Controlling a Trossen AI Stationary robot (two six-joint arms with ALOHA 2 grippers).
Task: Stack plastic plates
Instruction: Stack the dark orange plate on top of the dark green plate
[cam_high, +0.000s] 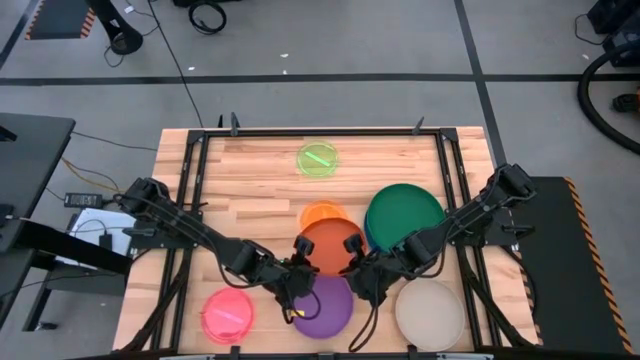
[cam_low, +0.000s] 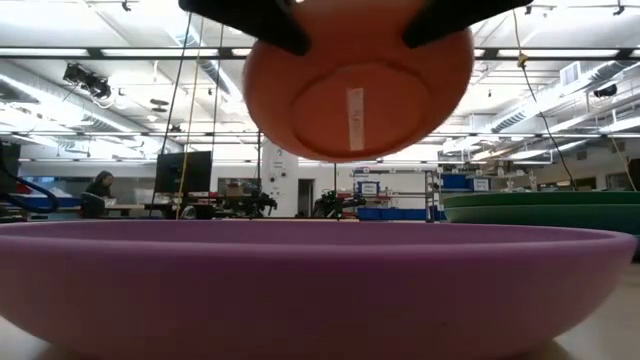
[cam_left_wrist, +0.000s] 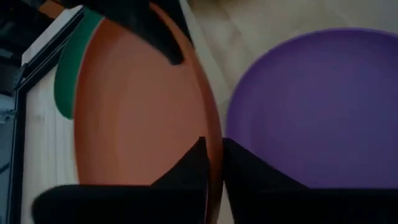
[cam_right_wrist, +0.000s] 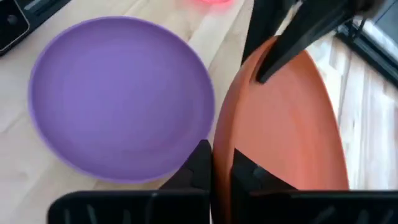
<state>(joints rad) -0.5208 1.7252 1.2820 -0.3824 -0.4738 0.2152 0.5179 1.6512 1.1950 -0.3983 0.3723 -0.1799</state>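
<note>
My left gripper (cam_left_wrist: 213, 163) is pinched on the rim of the red-orange plate (cam_high: 331, 247), and my right gripper (cam_right_wrist: 221, 163) pinches the same plate's rim on the opposite side. Between them the plate hangs off the table, near the front middle, partly over the far edge of the purple plate (cam_high: 324, 305).

Each wrist view shows the orange rim running between that arm's own two fingers, with my other arm's dark finger clamped on the far rim. The low view shows what the others do not: the plate's red-orange underside (cam_low: 358, 90) well clear of the purple plate (cam_low: 310, 275) that fills the foreground, with dark fingers on both upper edges.

Only the high view lays out the rest. A smaller orange plate (cam_high: 320, 213) lies just behind the held one, partly under it. The dark green plate (cam_high: 405, 215) sits to the right, on top of a blue one whose edge just peeks out. The beige plate (cam_high: 428, 313) is at the front right, the pink plate (cam_high: 228, 316) at the front left, and the lime green plate (cam_high: 319, 159) lies alone toward the back of the wooden table (cam_high: 250, 190).
</note>
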